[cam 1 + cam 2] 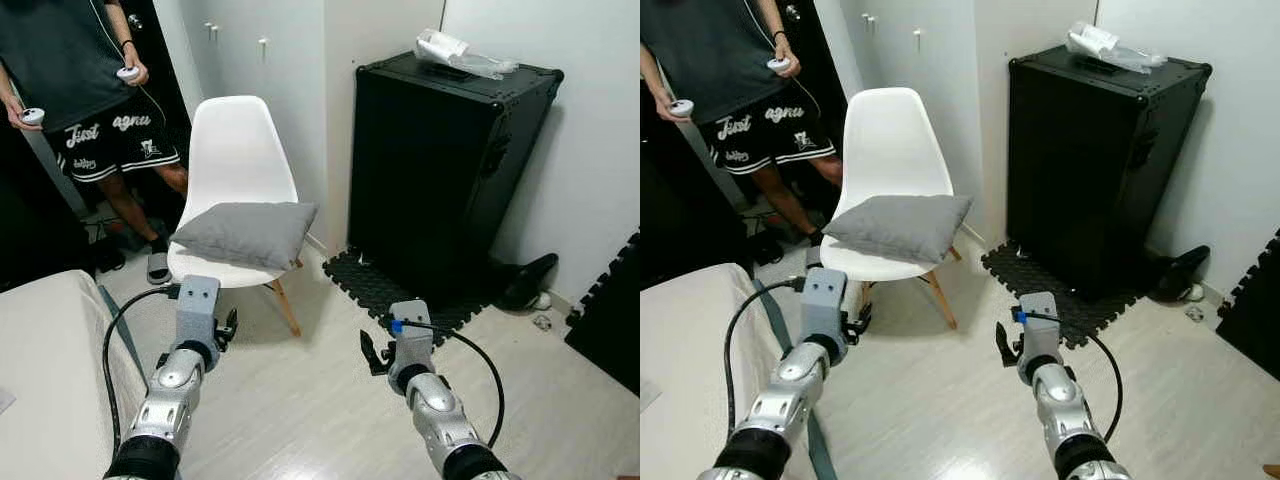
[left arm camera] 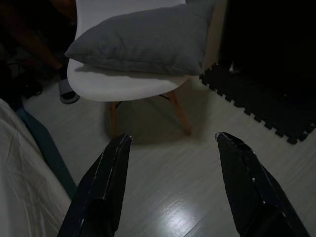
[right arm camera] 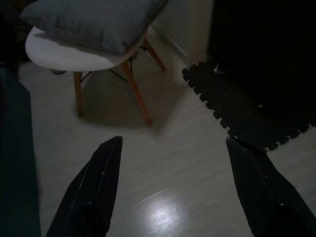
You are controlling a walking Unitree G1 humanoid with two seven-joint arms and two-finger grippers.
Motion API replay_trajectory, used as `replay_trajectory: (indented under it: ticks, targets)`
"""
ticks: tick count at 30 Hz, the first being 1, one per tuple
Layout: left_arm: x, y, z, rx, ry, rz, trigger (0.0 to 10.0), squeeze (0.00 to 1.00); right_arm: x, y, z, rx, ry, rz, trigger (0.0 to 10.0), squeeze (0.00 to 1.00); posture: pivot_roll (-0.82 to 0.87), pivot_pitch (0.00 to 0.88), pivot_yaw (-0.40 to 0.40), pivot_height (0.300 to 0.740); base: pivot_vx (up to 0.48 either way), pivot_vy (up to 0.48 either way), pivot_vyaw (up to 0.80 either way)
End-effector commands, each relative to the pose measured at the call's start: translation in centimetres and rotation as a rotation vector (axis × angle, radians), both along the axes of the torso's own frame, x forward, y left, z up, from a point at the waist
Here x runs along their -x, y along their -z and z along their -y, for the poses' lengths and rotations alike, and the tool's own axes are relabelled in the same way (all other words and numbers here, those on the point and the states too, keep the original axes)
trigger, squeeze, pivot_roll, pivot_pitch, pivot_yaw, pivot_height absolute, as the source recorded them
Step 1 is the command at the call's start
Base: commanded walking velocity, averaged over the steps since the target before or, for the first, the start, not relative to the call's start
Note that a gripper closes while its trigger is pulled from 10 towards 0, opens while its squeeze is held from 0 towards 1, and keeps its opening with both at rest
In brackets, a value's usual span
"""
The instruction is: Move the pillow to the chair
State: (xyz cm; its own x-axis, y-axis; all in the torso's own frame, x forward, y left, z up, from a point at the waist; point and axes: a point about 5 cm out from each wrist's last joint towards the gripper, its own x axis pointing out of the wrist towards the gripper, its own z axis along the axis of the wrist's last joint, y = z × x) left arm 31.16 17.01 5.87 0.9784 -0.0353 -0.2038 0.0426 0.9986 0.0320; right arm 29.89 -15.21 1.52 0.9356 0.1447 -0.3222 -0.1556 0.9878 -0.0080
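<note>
Both grippers, left gripper (image 2: 170, 148) and right gripper (image 3: 173, 153), are hovering spread and empty, short of the chair (image 1: 235, 150). The pillow (image 1: 245, 232) is lying flat on the chair's seat, so the task looks done.

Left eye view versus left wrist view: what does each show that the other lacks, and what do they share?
Left eye view: a person holding controllers, the black case with a plastic-wrapped item on top, and both arms. Left wrist view: the left gripper with fingers spread, above bare floor. Both: the grey pillow lying on the white chair, the bed edge and the black foam mat.
</note>
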Motion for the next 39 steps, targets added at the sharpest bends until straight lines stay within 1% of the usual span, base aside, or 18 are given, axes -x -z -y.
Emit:
replay_trajectory:
  ticks: [1, 2, 9, 25, 39]
  targets:
    - [0.06, 0.17, -0.33, 0.016, -0.021, -0.001, 10.0, 0.0, 0.06, 0.12, -0.21, -0.011, 0.0, -0.004, 10.0, 0.0, 0.01, 0.041, 0.087, 0.74, 0.322, 0.0, 0.0]
    - [0.11, 0.2, -0.27, 0.022, -0.024, -0.001, 10.0, 0.0, 0.07, 0.11, -0.17, -0.01, -0.004, -0.004, 10.0, 0.0, 0.0, 0.041, 0.067, 0.74, 0.319, 0.0, 0.0]
    - [0.34, 0.39, -0.33, 0.031, -0.03, -0.006, 10.0, 0.0, -0.05, 0.03, -0.38, -0.005, -0.021, -0.005, 10.0, 0.0, 0.0, 0.039, 0.051, 0.74, 0.319, 0.0, 0.0]
    - [0.53, 0.58, -0.12, 0.04, -0.033, -0.006, 10.0, 0.0, -0.23, -0.21, -0.13, 0.004, -0.038, 0.0, 10.0, 0.0, 0.0, 0.031, 0.034, 0.74, 0.32, 0.0, 0.0]
    - [0.65, 0.67, -0.14, 0.042, -0.039, -0.006, 10.0, 0.0, -0.3, -0.27, -0.32, 0.0, -0.055, -0.001, 10.0, 0.0, 0.0, 0.029, 0.023, 0.74, 0.313, 0.0, 0.0]
